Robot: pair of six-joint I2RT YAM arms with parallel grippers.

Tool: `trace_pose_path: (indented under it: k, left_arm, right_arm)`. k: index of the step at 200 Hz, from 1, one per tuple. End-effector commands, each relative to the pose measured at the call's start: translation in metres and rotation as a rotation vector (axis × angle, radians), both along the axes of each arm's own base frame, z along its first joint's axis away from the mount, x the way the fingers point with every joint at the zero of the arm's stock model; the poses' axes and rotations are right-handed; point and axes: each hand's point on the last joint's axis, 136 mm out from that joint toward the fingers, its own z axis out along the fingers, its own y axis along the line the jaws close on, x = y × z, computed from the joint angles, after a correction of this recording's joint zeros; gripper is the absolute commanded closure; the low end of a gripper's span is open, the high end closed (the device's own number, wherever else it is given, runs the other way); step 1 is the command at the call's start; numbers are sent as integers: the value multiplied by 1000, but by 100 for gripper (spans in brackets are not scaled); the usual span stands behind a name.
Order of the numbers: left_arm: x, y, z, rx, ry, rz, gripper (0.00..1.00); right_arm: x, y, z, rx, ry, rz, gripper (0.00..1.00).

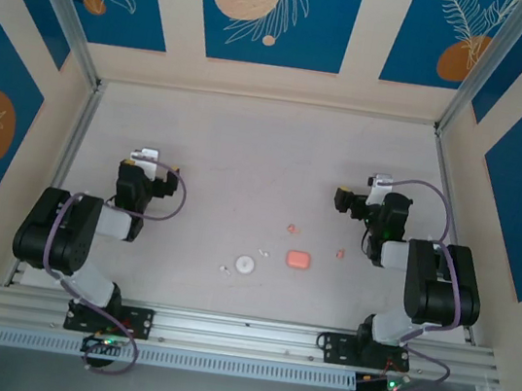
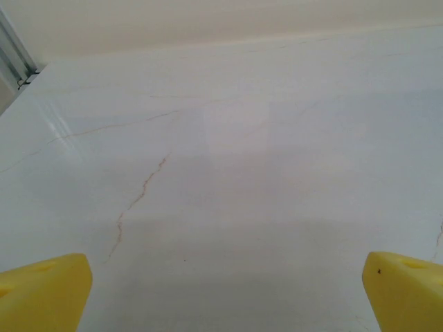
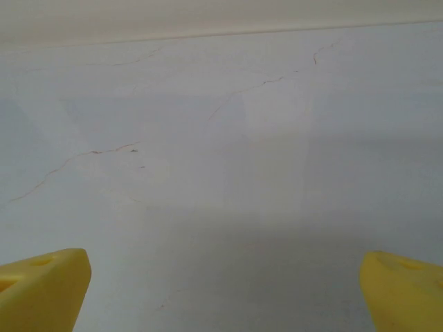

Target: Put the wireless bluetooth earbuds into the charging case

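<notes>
Now at the very start, nothing picked up yet

So the job looks like it has only just begun: nothing is held and nothing is put away. I think the next move is a reach toward the middle and a soft pinch on something very tiny. That calls for slow, careful aim.

Biggest is the pale table (image 1: 247, 154), with thin cracks in its top. The left arm (image 1: 59, 229) sits folded at the left side and the right arm (image 1: 435, 281) sits folded at the right side. Both are bent close to their bases and aimed toward the far wall, well apart from the small things.

The left gripper (image 2: 225, 294) is spread wide, with its yellow fingers (image 2: 45, 290) at the bottom corners of its own camera view and bare table between them. The right gripper (image 3: 225, 290) is spread wide too and holds nothing.

Between the arms, near the front edge, lie two cases. The pink case (image 1: 300, 259) is on the right and the white case (image 1: 246, 264) is just left of it. I cannot tell if they are open.

Smallest are the earbuds. One pink earbud (image 1: 292, 228) lies a bit farther back than the pink case, and the second pink earbud (image 1: 339, 253) lies to its right. One white earbud (image 1: 259, 251) lies between the cases, and what looks like the second white earbud (image 1: 223, 269) lies just left of the white case. All of them are out on the table
</notes>
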Motion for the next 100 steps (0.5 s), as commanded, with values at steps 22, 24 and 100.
trace_pose_path:
  k: [22,24,100]
  left_arm:
    - [-3,3,2,9,0,-12,0]
    - [-3,3,2,9,0,-12,0]
    - [-3,-3,1,8,9,-46,0]
  right_arm:
    - [-4,1,2,5,3,-12,1]
    - [-4,1,2,6,3,-12,1]
    - [-4,1,2,6,3,-12,1]
